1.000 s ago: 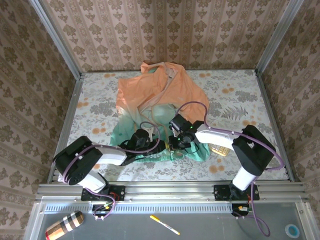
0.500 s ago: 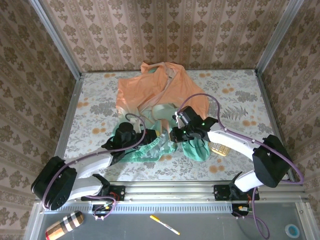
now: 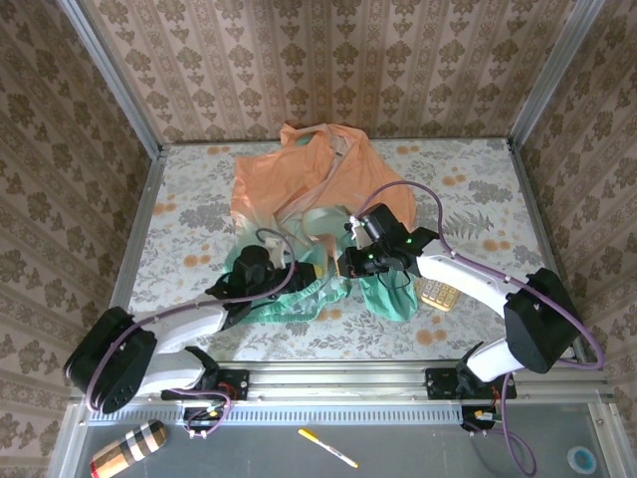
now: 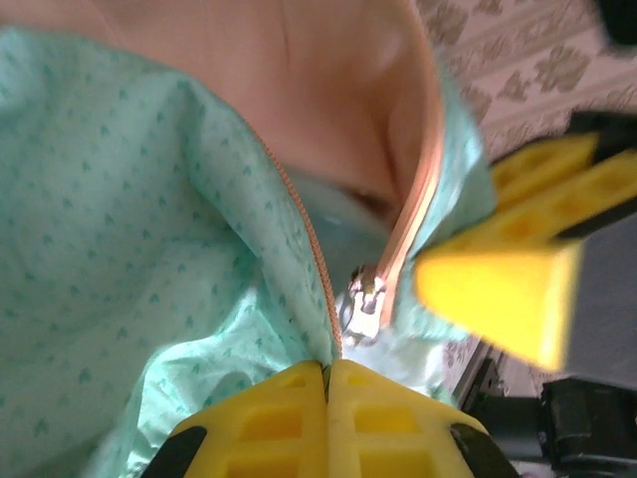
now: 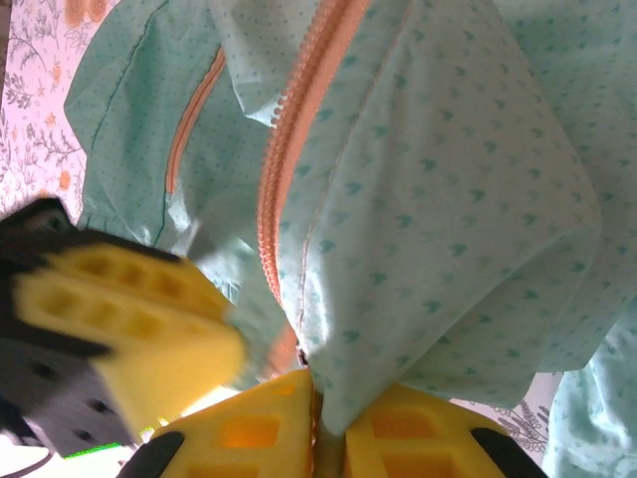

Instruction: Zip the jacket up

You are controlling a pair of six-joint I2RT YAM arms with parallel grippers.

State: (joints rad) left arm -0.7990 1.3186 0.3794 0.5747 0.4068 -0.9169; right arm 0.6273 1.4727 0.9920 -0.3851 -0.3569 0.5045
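Note:
The jacket (image 3: 299, 184) lies mid-table, peach-orange at the far end and teal at the near hem (image 3: 383, 294). My left gripper (image 3: 304, 277) is shut on the teal hem's edge right at the orange zipper tape (image 4: 299, 219); in the left wrist view its fingers (image 4: 289, 418) meet with the fabric pinched between them. The silver zipper slider (image 4: 363, 304) hangs just beyond them. My right gripper (image 3: 341, 267) faces it closely, shut on the other teal front panel (image 5: 428, 199) beside the zipper teeth (image 5: 289, 149). Each gripper's yellow finger shows blurred in the other's wrist view.
A small beige calculator (image 3: 438, 296) lies on the floral tablecloth just right of the hem, under the right forearm. Patterned walls and metal posts (image 3: 129, 110) enclose the table. A pen (image 3: 326, 447) and a striped cylinder (image 3: 124, 448) lie below the front rail.
Both grippers have carried the hem a little farther from the front edge. The left arm's elbow swung down to the near left. The right arm stretched out.

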